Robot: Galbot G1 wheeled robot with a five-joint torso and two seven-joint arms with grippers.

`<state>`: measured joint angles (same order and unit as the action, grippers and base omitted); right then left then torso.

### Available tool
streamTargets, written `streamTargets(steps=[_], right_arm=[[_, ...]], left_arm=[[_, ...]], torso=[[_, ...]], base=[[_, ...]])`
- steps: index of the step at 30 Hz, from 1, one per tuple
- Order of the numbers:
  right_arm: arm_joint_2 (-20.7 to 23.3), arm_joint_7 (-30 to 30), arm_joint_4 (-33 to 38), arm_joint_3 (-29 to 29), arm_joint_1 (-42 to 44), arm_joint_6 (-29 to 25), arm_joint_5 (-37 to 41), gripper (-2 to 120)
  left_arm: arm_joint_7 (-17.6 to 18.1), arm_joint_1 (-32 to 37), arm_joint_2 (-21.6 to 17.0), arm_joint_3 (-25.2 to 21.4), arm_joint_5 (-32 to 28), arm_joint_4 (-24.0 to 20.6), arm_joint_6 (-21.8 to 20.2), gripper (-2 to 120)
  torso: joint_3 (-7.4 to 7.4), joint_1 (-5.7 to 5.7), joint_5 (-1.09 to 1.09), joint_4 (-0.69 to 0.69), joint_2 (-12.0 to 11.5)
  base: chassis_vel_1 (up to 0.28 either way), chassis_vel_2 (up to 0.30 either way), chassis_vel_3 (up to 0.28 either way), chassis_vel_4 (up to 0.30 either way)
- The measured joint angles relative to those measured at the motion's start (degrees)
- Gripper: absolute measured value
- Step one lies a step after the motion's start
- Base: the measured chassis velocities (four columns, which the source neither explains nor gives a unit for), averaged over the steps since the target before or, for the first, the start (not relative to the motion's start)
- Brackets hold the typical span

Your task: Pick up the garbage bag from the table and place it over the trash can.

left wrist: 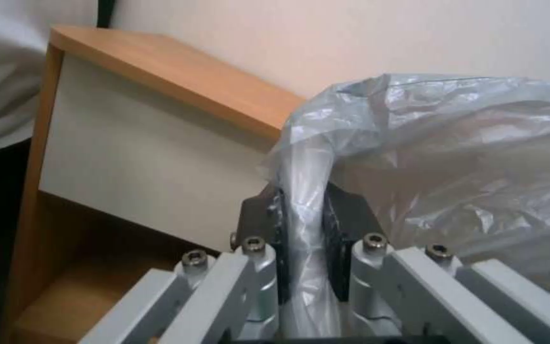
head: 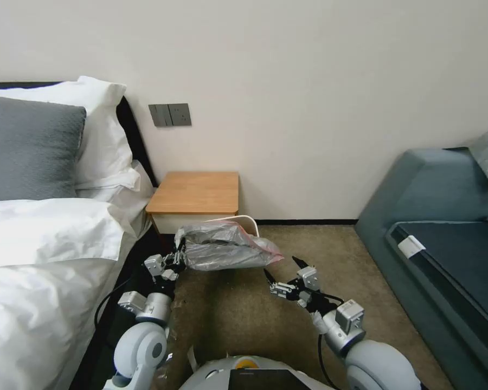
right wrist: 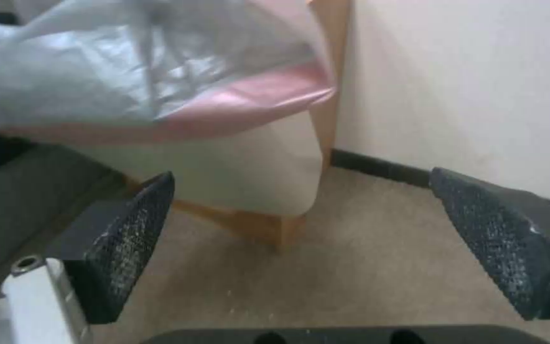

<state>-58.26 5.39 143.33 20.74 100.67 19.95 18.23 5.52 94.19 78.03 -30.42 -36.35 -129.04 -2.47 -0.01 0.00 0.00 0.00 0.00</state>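
Left end effector [head: 180,255], low and left of centre in the head view, is clamped on one end of the garbage bag [head: 222,246]; the left wrist view shows a fold of grey plastic pinched between its dark pads [left wrist: 342,224]. Going from large to small: the bed [head: 43,254] fills the left side, the blue sofa [head: 444,238] the right, and the surface [head: 195,192], an orange-brown nightstand, stands against the wall at centre. Just below it, the trash can [head: 243,219] shows as a white rim peeking above the bag. The bag hangs in the air in front of the surface, its long axis running across the frame from the left end effector to a pink-edged free end. Right end effector [head: 286,273] waits with jaws spread wide, empty, just below and right of that pink end [right wrist: 249,95], so it looks the nearer arm to take it.
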Motion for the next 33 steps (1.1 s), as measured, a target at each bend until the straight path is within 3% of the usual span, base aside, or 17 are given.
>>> streamTargets(steps=[2, 6, 9, 11, 13, 14, 16, 29, 33], right_arm=[[0.4, -1.6, 0.0, -0.6, 0.4, 0.0, -2.7, 100], [1.5, -4.0, 0.0, -1.2, -0.5, -0.8, -7.0, 100], [1.9, -5.1, 0.0, -1.1, -1.3, -3.1, -7.2, 100], [2.4, -7.0, 0.0, -0.1, -4.8, -9.1, -6.4, 100], [2.6, -7.6, 0.0, 0.2, -5.7, -10.0, -6.4, 100], [3.3, -8.9, 0.0, 0.8, -8.1, -13.0, -5.7, 100], [3.4, -9.2, -0.6, 0.8, -9.0, -14.7, -4.6, 100], [6.3, -12.0, -5.8, -2.3, -15.6, -13.9, -2.0, 100], [7.5, -12.1, -7.1, -2.4, -16.1, -13.3, -1.5, 88]], left_arm=[[0.0, 0.6, 0.2, -0.1, 0.7, 0.5, 0.2, 8], [0.0, 1.8, 0.7, -0.1, 1.5, 0.4, 0.5, 8], [0.0, 1.8, 0.7, -0.1, 1.9, 0.4, 0.6, 8], [-0.2, 1.5, 0.7, 0.2, 2.6, 0.3, 0.6, 8], [-0.2, 1.5, 0.6, 0.3, 2.7, 0.3, 0.6, 8], [-0.5, 0.9, 0.5, 0.7, 3.0, 0.3, 0.6, 8], [-0.6, -0.3, -0.2, 1.4, 3.2, 0.5, 0.2, 8], [-1.1, 0.1, -0.4, 1.5, 4.8, -0.1, 0.1, 8], [-1.3, 0.1, -0.3, 1.9, 5.0, -0.2, 0.2, 8]], torso=[[0.0, 0.0, -0.01, -0.03, 0.0], [0.0, 0.0, 0.0, 0.05, 0.0], [0.0, 0.0, 0.0, -0.02, 0.0], [0.0, 0.0, 0.01, -0.01, 0.0], [0.0, 0.0, 0.0, 0.01, 0.0], [0.0, 0.0, 0.01, 0.05, 0.0], [0.0, 0.0, -0.01, -0.04, 0.0], [0.01, 0.0, 0.0, 0.01, 0.0], [0.0, 0.0, 0.0, -0.01, 0.0]], base=[[0.0, 0.0, 0.0, 0.0], [0.0, 0.0, 0.0, 0.0], [0.0, 0.0, 0.0, 0.0], [0.0, 0.0, 0.0, 0.0], [0.0, 0.0, 0.0, 0.0], [0.0, 0.0, 0.0, 0.0], [0.0, 0.0, 0.0, 0.0], [0.0, 0.0, 0.0, 0.0], [0.0, 0.0, 0.0, 0.0]])
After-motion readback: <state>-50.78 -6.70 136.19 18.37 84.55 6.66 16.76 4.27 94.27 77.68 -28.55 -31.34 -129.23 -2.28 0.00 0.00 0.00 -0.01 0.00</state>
